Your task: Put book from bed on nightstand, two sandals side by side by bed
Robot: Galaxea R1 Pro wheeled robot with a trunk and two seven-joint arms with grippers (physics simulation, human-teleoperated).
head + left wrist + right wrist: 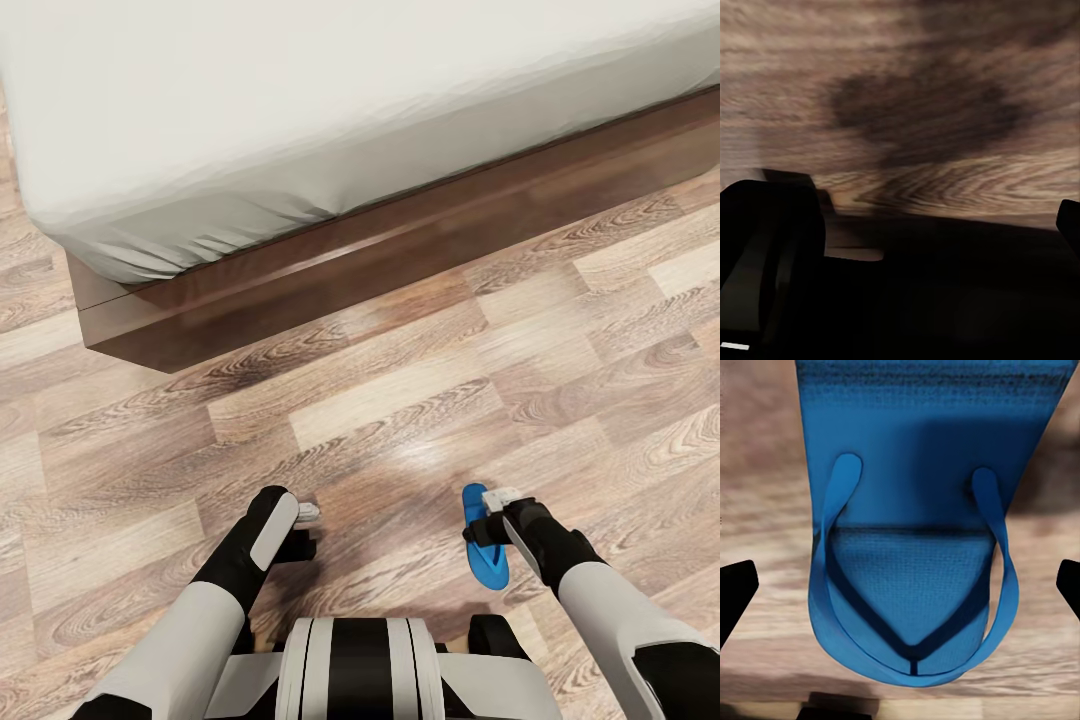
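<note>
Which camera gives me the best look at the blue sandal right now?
The right wrist view: the sandal is close up, straps and sole clear. The head view shows it small, beside the right gripper above the floor.

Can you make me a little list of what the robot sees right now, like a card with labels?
place: wood-plank floor beside the bed
bed frame: dark brown wood
sandal: one blue flip-flop at the right end effector, strap side facing the right wrist camera
left end effector: above bare floor, nothing in it
right end effector state: cannot tell
</note>
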